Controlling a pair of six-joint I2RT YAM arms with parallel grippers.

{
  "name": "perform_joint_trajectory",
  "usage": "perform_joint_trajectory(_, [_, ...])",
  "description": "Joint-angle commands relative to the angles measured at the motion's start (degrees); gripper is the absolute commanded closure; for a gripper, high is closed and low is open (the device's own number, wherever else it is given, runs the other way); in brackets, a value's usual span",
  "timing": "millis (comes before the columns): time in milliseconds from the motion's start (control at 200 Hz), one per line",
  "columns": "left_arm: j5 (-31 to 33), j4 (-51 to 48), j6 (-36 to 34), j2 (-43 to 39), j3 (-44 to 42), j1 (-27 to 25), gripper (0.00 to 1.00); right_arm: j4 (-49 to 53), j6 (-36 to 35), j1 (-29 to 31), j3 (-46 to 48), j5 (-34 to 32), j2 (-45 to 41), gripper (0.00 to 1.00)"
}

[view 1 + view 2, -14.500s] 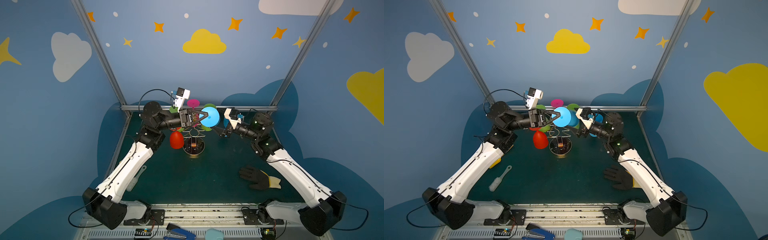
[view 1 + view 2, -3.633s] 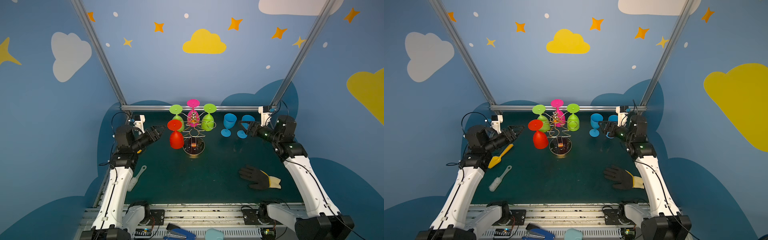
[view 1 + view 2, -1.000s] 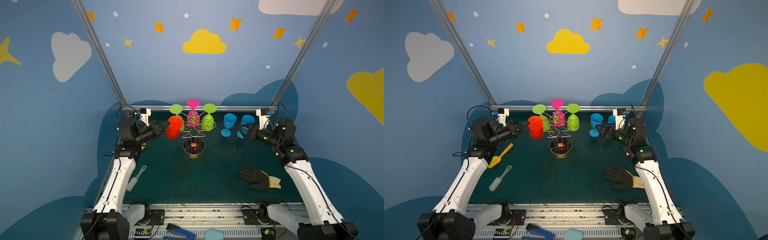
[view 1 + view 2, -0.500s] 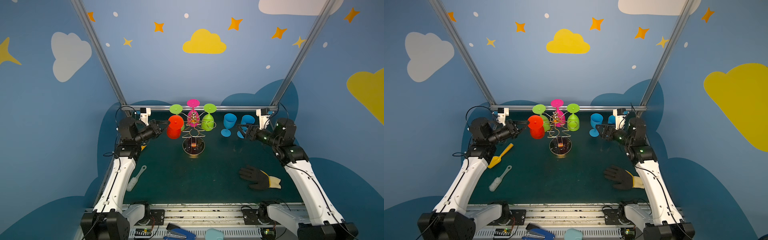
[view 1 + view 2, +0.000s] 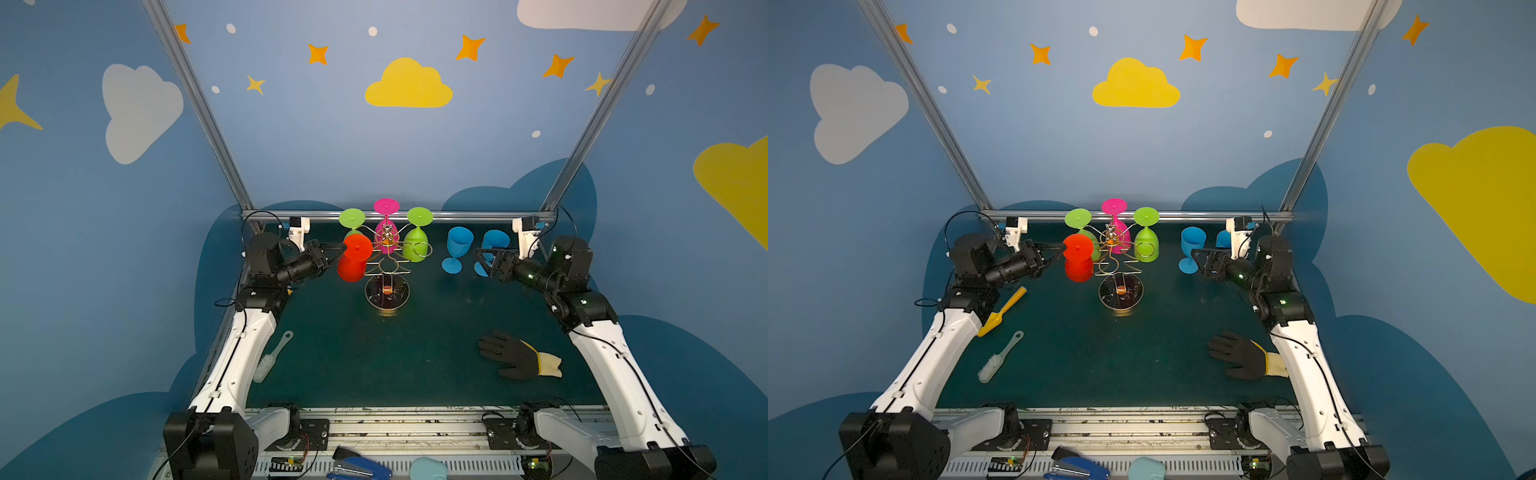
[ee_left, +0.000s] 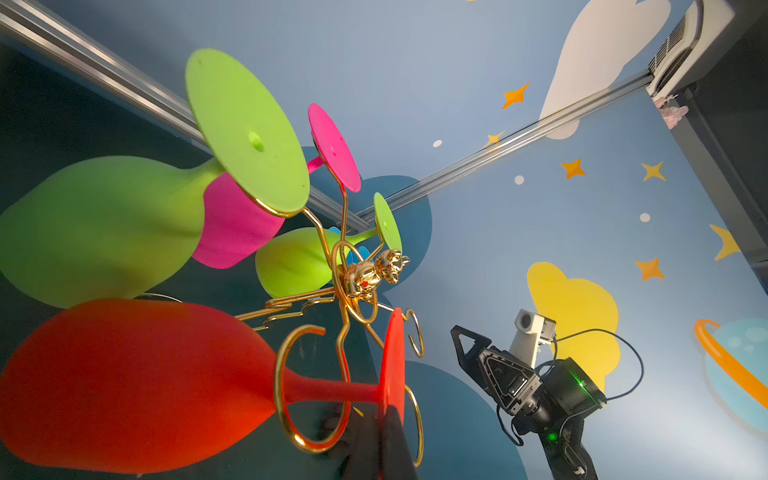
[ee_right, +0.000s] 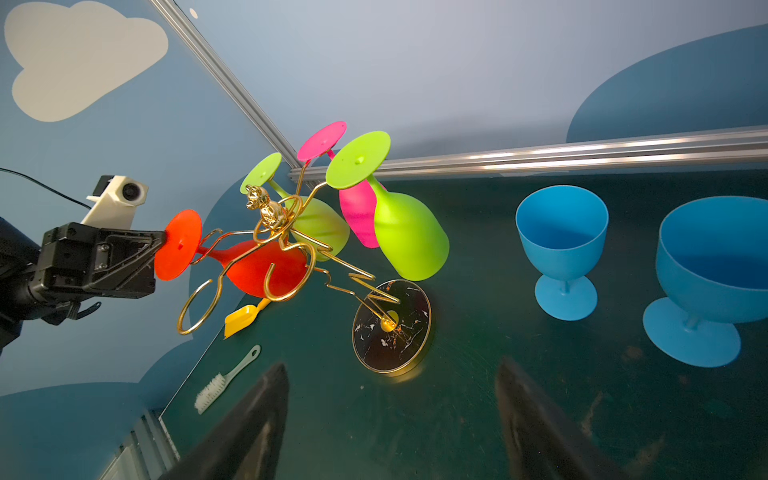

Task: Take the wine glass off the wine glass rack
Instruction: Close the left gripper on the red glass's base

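— Where is the red wine glass (image 5: 351, 266) found?
— At the left side of the wine glass rack (image 5: 376, 293), off the table. It is tilted, with its round foot turned up and its bowl lower, beside the rack's zigzag wire.

— Is it free of the wire?
— That cannot be told. In the left wrist view a gold loop is seen across its stem.

— By what is it held?
— The edge of its foot is pinched by the left gripper (image 5: 341, 248), whose jaws are pressed together on it.

— How is that arm posed?
— The forearm is raised from the near left corner, and the wrist is stretched level toward the right.

— And the right gripper (image 5: 484, 258)?
— Its jaws are spread wide and nothing is held. It is pointed left toward the rack, near two blue goblets (image 5: 459, 243) set upright on the green table (image 5: 374, 365).

— What else is carried by the rack?
— Two green wine glasses (image 5: 415, 249) and a pink wine glass (image 5: 385, 206) are hung upside down on its far arms. A gold bear figure (image 6: 370, 274) is fixed on top.

— What else is laid on the table?
— A black glove (image 5: 513, 357) near right, and a white brush (image 5: 272, 359) and a yellow scoop (image 5: 1000, 311) at the left.
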State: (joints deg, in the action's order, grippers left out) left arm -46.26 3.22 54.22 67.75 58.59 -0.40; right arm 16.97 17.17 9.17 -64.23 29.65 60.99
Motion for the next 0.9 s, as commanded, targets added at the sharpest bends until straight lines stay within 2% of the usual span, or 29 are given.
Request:
perform_joint_trajectory(0, [0.79,0.30,-1.54,0.24,2.55,-0.41,0.97,-0.21,0.32,0.15,0.24,0.40,-1.56,0.23])
perform_joint_trajectory(571, [3.82,-5.15,-6.80,2.07,7.01,-2.81,0.97,0.15,-0.17,0.15,0.54,-0.05,-2.27,0.22])
perform_joint_trajectory(896, [7.95,-9.60,-11.40,3.18,9.83,-4.61,0.97,0.49,-0.24,0.15,0.58,-0.29,-2.64,0.22])
